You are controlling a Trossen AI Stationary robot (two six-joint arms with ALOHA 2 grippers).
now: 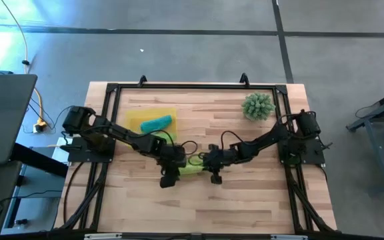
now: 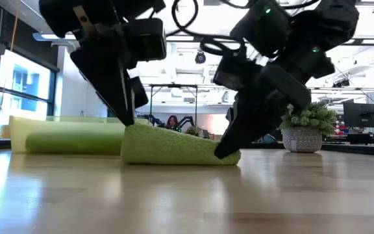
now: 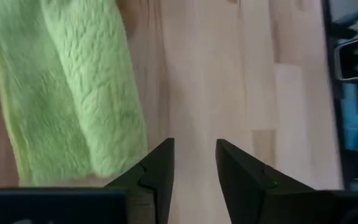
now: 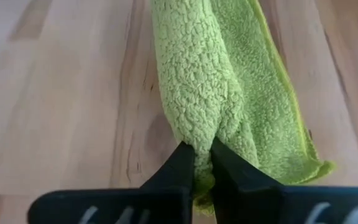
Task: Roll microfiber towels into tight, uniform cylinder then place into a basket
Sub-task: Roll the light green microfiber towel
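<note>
The lime green towel (image 1: 191, 168) lies left-right mid-tabletop, right gripper (image 4: 202, 163) fingers clenched on its right end, left gripper (image 3: 194, 163) released just beside the other end (basket (image 1: 136, 119) sits toward the far-left corner).

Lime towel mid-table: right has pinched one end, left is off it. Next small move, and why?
Probably bring the left gripper sideways onto the lime green towel and close. Its fingers are open over bare wood beside the cloth, while the right gripper is shut on the towel's other end. The roll looks loose, so gripping both ends should let it be tightened before it goes to the basket, where a teal towel already lies.
</note>
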